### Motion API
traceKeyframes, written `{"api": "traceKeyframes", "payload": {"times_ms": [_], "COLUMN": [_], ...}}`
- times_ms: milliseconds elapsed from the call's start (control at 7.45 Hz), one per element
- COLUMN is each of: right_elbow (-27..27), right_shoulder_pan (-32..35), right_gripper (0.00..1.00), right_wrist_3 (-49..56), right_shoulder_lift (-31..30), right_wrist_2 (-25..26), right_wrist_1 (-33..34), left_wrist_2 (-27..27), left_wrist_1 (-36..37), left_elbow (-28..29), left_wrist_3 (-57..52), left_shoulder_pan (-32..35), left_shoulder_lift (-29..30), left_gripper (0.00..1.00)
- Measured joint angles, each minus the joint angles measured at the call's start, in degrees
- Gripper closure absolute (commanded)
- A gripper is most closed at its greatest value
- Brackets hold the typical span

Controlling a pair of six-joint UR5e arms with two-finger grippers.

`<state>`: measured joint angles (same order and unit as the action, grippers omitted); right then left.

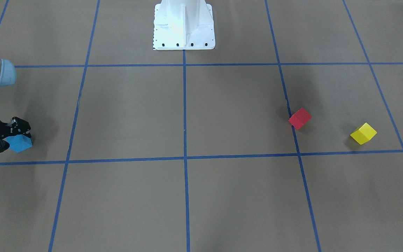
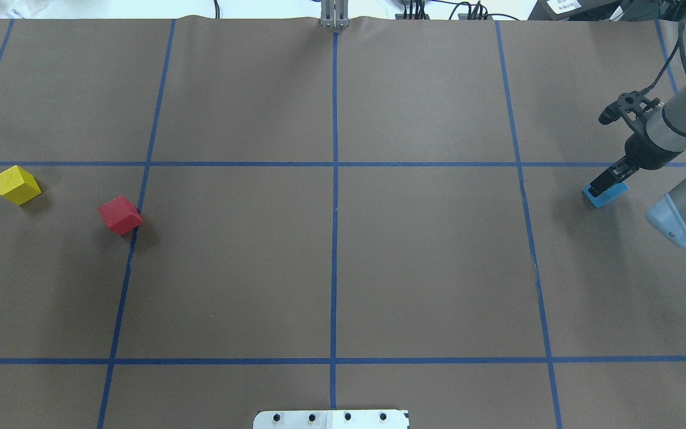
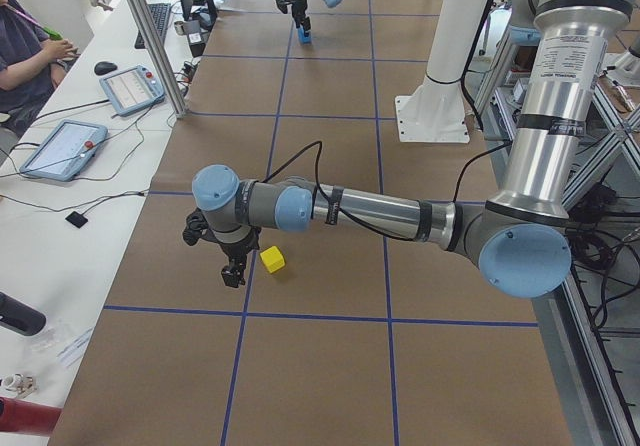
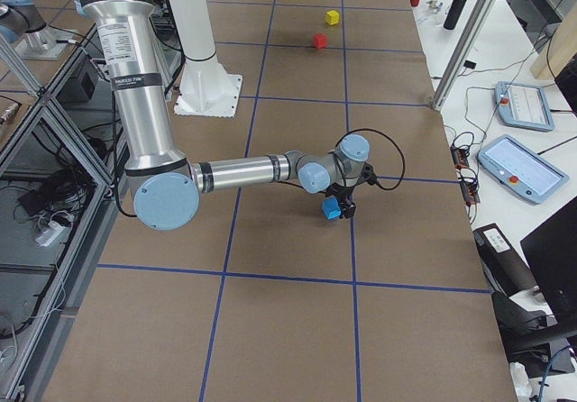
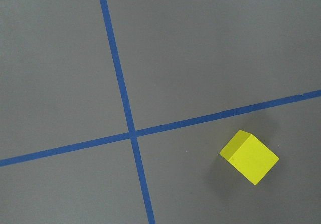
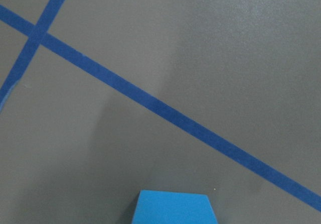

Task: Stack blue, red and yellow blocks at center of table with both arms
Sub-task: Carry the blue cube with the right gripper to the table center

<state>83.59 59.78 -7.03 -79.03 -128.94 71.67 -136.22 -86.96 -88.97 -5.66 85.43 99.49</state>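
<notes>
The blue block [image 1: 21,144] sits on the table at its right end, also seen overhead [image 2: 608,195] and at the bottom of the right wrist view [image 6: 175,208]. My right gripper [image 1: 16,139] is low over it, fingers open and just starting to close. The red block [image 2: 119,215] and the yellow block [image 2: 16,185] lie apart at the left end. My left gripper [image 3: 232,276] hovers beside the yellow block [image 3: 272,259]; it shows only in the exterior left view, so I cannot tell whether it is open or shut. The left wrist view shows the yellow block [image 5: 249,157] at lower right.
The white robot pedestal [image 1: 184,26] stands at the table's robot-side edge. Blue tape lines [image 2: 334,238] form a grid on the brown table. An operator [image 3: 30,56] and tablets [image 3: 62,148] are at a side bench.
</notes>
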Motion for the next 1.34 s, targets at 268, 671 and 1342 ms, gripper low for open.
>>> {"api": "traceKeyframes", "payload": {"times_ms": [268,671,1342], "right_elbow": [0.17,5.53,5.27], "right_shoulder_pan": [0.0,1.19,-9.13], "right_gripper": [1.0,1.0,1.0], "right_wrist_3": [0.05,0.12,-25.49], "right_shoulder_lift": [0.13,2.67,31.26], "right_wrist_2": [-0.09,-1.38,-1.54], "right_wrist_1": [0.41,9.67,33.08], "left_wrist_2": [-1.54,-4.04,-4.14], "left_wrist_1": [0.03,0.04,0.12], "left_elbow": [-0.36,-0.53,-1.62], "left_wrist_3": [0.03,0.04,0.09], "left_shoulder_pan": [0.0,0.08,0.09], "left_shoulder_lift": [0.0,-0.02,-0.24], "left_gripper": [0.0,0.0,0.0]}}
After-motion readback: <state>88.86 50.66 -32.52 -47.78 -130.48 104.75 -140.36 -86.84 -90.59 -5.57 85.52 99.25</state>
